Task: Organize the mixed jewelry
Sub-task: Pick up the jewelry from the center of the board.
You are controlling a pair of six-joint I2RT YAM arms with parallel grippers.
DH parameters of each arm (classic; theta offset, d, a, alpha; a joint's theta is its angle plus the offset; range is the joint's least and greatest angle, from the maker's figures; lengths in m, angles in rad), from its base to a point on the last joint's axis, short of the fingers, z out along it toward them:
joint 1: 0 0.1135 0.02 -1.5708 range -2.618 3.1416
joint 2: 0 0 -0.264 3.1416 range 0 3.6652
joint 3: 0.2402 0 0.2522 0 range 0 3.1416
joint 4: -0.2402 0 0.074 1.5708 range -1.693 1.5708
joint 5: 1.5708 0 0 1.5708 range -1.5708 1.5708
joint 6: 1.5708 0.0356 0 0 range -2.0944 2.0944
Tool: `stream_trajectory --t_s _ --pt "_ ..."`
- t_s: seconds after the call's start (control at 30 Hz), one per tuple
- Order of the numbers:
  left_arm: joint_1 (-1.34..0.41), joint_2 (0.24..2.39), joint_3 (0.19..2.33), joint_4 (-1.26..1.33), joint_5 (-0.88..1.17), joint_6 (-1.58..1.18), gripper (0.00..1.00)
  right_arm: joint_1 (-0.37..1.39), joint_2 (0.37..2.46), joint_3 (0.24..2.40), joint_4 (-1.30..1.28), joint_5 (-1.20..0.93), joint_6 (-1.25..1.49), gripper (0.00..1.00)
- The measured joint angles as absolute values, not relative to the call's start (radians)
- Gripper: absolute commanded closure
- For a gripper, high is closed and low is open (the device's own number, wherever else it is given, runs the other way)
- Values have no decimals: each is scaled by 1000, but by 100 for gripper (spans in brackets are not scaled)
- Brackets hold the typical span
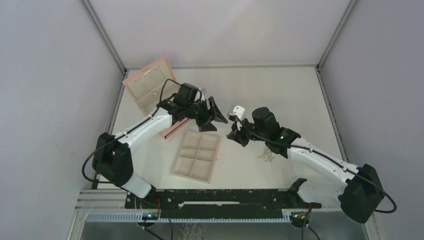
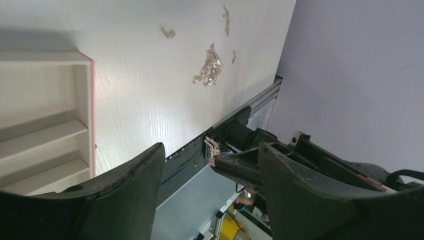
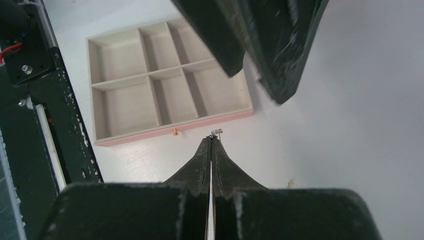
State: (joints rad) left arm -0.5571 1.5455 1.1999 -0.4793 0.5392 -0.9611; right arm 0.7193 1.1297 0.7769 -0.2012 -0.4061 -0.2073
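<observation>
1. The right fingers [image 3: 212,149] are pressed shut. They pinch a tiny silver chain piece [image 3: 216,133] at their very tips and hold it up off the white table [image 3: 350,125].
2. In the right wrist view the piece hangs just outside the pink front edge of the beige tray [image 3: 123,107], not over any of its six compartments. A small gold knob [image 3: 175,132] sits on that edge close by.
3. The left fingers [image 1: 212,112] are spread wide apart and grip nothing. They are raised above the table beyond the tray's far end.
4. In the left wrist view the tips of the right fingers and the pinched piece show in the gap between the two left fingers. In the right wrist view the left fingers loom dark across the top of the picture.
5. The rest of the jewelry lies loose on the table on the right arm's side, apart from the tray. There is a chain cluster [image 2: 209,67] with three smaller bits near it [image 2: 167,31] [image 2: 226,12] [image 2: 233,56].
6. From above, this loose jewelry shows as a pale heap just beside the right forearm.
7. A gold speck [image 3: 289,184] lies on the table near the right fingers, too small to tell what it is.
8. The pink box [image 1: 150,85] lies at the far left of the table, partly hidden by the left arm. The tray lies nearer, between the two arms.
</observation>
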Motion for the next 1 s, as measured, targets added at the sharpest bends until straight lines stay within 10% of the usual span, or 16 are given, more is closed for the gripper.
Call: stream_trajectory --t_s 0.6,1.0 --pt "-595 1543 1173 -446 581 -983 62 719 1138 777 -104 -341 -203 100" --pt "-598 1549 1173 -426 599 -987 64 713 1138 777 -100 -341 -200 100"
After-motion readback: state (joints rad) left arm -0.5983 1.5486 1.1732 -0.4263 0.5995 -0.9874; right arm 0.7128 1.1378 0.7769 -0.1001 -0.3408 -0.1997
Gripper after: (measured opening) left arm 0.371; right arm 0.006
